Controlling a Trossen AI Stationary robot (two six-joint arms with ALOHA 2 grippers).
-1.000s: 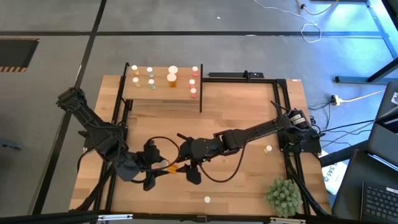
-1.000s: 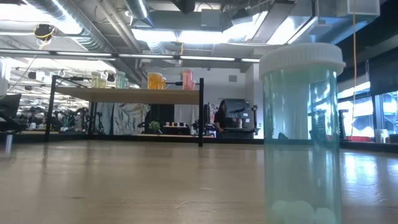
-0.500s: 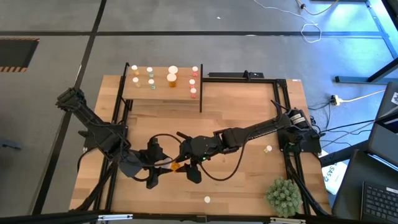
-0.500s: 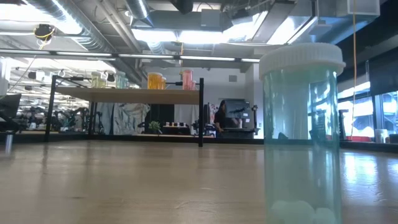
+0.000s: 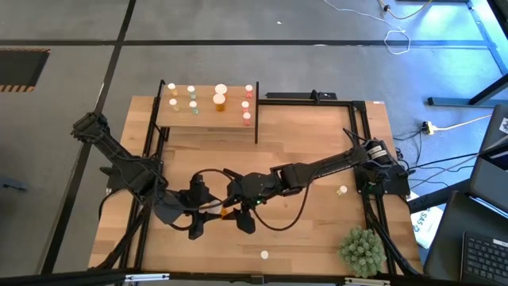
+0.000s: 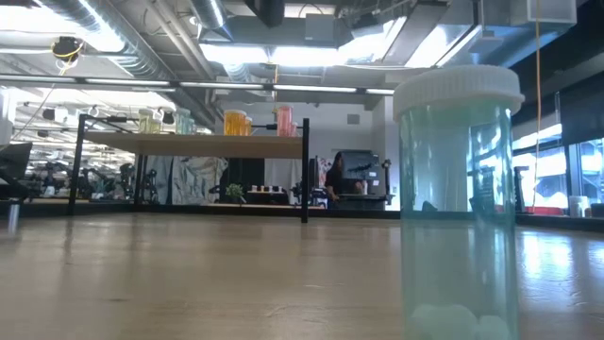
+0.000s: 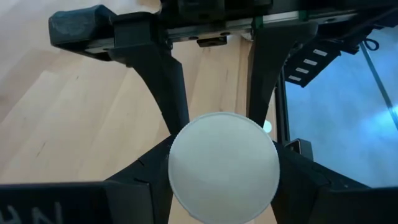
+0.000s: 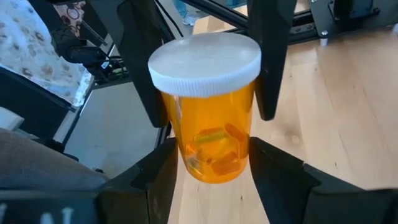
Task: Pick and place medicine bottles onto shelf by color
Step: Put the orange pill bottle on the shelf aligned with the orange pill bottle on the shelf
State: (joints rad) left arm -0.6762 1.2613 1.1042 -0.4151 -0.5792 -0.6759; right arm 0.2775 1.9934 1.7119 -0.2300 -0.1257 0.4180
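Observation:
A large orange medicine bottle with a white cap hangs above the table's middle, between my two grippers. My right gripper is shut on its body. My left gripper is open, one finger on each side of the cap. The shelf stands at the far left and carries several small bottles. A pale green bottle stands on its base near the front edge. Another small bottle stands at the right. My right gripper pinches the orange bottle's body near its base between its two fingers. The fingers come slanting down from the table's right. The bottle is lifted clear, with its cap toward the table's left. My left gripper's fingers flank the cap; I cannot tell whether they touch it.
A spiky green plant ball sits at the front right corner. Black frame rails run along the table's right and far sides. Loose cables hang below both arms. Bare wood lies between the shelf and the grippers.
My left gripper has hardly moved beside the orange bottle in my right gripper, and its fingers still flank the cap. The bottle stays lifted.

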